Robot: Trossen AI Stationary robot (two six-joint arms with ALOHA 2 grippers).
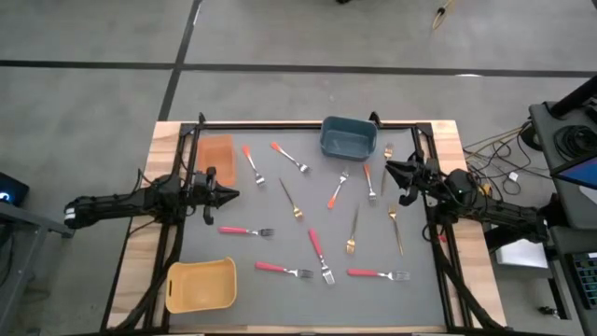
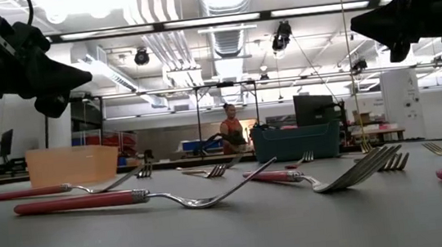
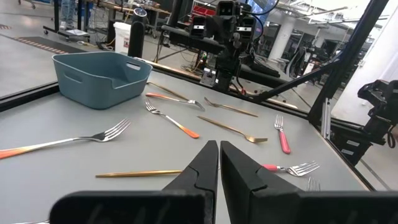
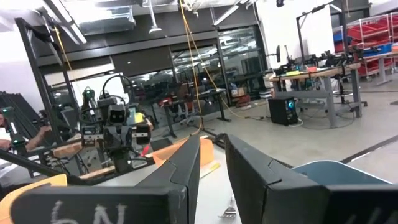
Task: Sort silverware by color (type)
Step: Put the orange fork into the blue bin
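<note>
On the right gripper's (image 4: 211, 165) housing we can make out pale hand-drawn marks, and some of them look like letters. Its fingers (image 4: 186, 168) stand a little apart with nothing between them, and it hangs in the air over the tabletop's right edge, near the back. The left gripper (image 3: 219, 163) has its fingers pressed together, holding nothing, and hovers over the left edge at mid-depth. Between them the silverware (image 1: 322, 224) lies scattered on the grey tabletop (image 1: 280, 303): red-handled forks (image 1: 244, 231) mostly toward the front, orange-handled forks (image 1: 333, 192) toward the back and middle, thin gold forks (image 1: 291, 199) in the middle and along the right side. A blue-grey bin (image 1: 346, 138) sits at the back edge, an orange bin (image 1: 214, 155) in the back left corner, and a yellow bin (image 1: 200, 284) in the front left corner.
</note>
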